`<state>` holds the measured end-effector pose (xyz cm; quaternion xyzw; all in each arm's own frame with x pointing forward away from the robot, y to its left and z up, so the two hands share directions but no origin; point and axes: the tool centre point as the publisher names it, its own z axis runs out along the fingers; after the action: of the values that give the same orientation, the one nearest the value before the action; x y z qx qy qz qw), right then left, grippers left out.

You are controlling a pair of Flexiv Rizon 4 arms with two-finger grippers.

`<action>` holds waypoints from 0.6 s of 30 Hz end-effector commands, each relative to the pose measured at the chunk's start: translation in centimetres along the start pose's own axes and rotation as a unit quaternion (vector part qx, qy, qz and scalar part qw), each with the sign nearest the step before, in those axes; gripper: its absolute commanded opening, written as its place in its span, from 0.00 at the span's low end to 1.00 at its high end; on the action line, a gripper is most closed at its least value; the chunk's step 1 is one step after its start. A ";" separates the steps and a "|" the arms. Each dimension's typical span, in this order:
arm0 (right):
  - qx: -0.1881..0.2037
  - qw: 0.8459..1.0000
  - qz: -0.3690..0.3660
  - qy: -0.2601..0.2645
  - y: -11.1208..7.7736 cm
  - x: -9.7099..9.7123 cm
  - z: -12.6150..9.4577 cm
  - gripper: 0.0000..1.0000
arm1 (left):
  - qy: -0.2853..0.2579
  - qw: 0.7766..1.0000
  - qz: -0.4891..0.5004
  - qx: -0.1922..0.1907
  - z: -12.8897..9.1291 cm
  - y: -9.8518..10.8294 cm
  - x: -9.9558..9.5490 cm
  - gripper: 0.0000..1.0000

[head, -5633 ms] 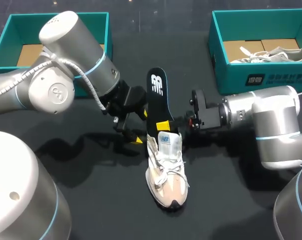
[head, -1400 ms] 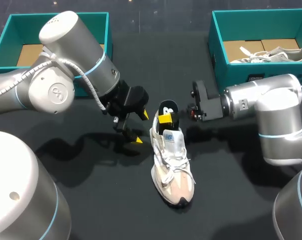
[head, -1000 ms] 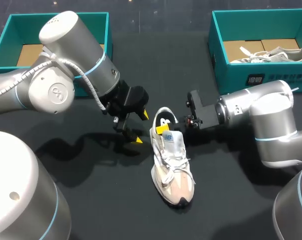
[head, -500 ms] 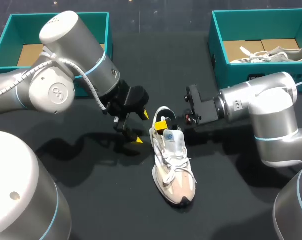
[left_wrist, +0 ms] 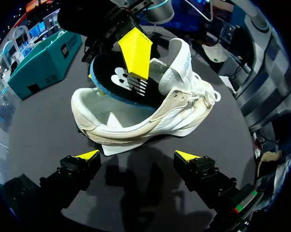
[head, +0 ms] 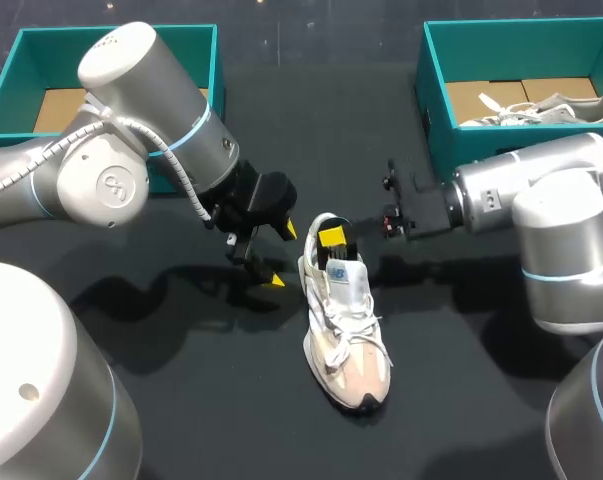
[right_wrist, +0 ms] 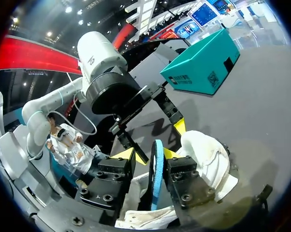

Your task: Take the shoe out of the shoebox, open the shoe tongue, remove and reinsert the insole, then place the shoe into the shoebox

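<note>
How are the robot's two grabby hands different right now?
The left gripper is open and holds nothing; the right gripper is part open around the black insole. The left gripper sits beside the shoe, not touching it; the right gripper is over the shoe's heel opening, with the insole partly inside. Both have two yellow-tipped fingers.

A black table [head: 451, 400] bears a second pale shoe [head: 546, 108] in a teal box at its far right.

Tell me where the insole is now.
Head view, table's middle: the insole sticks out of the shoe at its heel, between the right gripper's part-open fingers.
</note>
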<state>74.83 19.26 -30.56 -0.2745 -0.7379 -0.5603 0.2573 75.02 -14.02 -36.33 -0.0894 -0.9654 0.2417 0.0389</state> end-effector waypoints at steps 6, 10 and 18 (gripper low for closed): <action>0.001 0.999 0.032 0.026 -1.2 -1.6 0.5 0.00 | 0.000 1.000 0.000 0.000 0.1 0.0 0.0 1.00; 0.011 0.997 0.062 0.032 -2.5 -1.9 1.5 0.00 | 0.000 1.000 0.000 0.000 0.1 0.0 0.0 1.00; 0.007 0.998 0.069 0.006 -3.2 -0.6 1.5 0.16 | 0.000 1.000 0.000 0.000 0.1 0.0 0.0 1.00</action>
<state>73.96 19.86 -34.08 -0.3121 -0.7178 -0.5368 0.3150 75.03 -14.02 -36.33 -0.0894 -0.9654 0.2417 0.0389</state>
